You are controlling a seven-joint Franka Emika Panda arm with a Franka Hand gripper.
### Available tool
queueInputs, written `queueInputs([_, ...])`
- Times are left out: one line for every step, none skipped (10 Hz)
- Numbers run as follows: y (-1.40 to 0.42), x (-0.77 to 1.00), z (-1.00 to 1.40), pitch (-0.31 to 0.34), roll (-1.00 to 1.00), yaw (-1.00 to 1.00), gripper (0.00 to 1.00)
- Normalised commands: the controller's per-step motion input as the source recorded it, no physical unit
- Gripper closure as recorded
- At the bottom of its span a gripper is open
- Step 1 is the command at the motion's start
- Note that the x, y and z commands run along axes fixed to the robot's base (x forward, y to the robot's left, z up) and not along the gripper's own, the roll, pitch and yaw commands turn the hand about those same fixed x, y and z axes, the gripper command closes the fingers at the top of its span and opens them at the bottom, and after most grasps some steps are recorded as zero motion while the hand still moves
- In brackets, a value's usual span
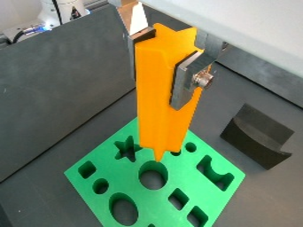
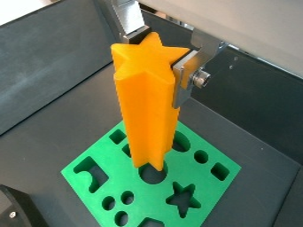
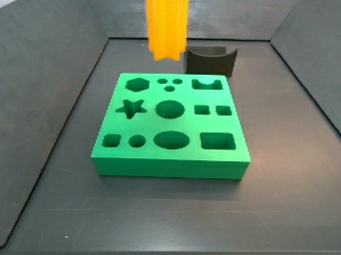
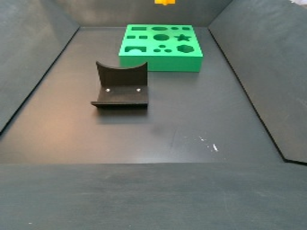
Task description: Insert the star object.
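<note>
The gripper (image 2: 178, 66), jaws clamped on the star (image 2: 148, 97), hangs high over the block (image 3: 170, 125); misalignment with the star hole (image 3: 131, 109) risks jamming.

No text, label, brand, number or sign can be read anywhere in these views. The star object (image 2: 148, 106), held upright between the fingers (image 2: 186, 75) of the gripper (image 2: 154, 66), has plain orange sides. The green block (image 3: 170, 125) carries only shaped holes, and the dark grey curved block (image 4: 120, 86) bears no markings.
</note>
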Motion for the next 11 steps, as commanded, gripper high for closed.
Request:
queueInputs([0.0, 0.07, -0.15, 0.0, 0.03, 0.0, 1.0])
queueInputs([0.0, 0.0, 0.0, 0.0, 0.0, 0.0, 1.0])
queueInputs([0.01, 0.0, -0.02, 0.0, 0.0, 0.0, 1.0])
queueInputs([-0.03, -0.37, -0.77, -0.087, 0.04, 0.0, 1.0])
queueInputs([-0.01, -0.42, -0.91, -0.12, 0.02, 0.03, 1.0])
queueInputs([0.0, -0.42, -0.79, -0.143, 0.0, 0.06, 1.0])
queueInputs([-0.01, -0.38, -0.69, -0.163, -0.05, 0.18, 1.0])
queueInputs([0.0, -0.37, -0.55, -0.179, -0.03, 0.25, 1.0])
queueInputs([0.0, -0.34, -0.51, -0.164, -0.02, 0.23, 1.0])
queueInputs([-0.04, -0.31, -0.39, -0.14, 0.0, 0.17, 1.0])
queueInputs([-0.08, -0.28, -0.4, -0.14, 0.0, 0.17, 1.0])
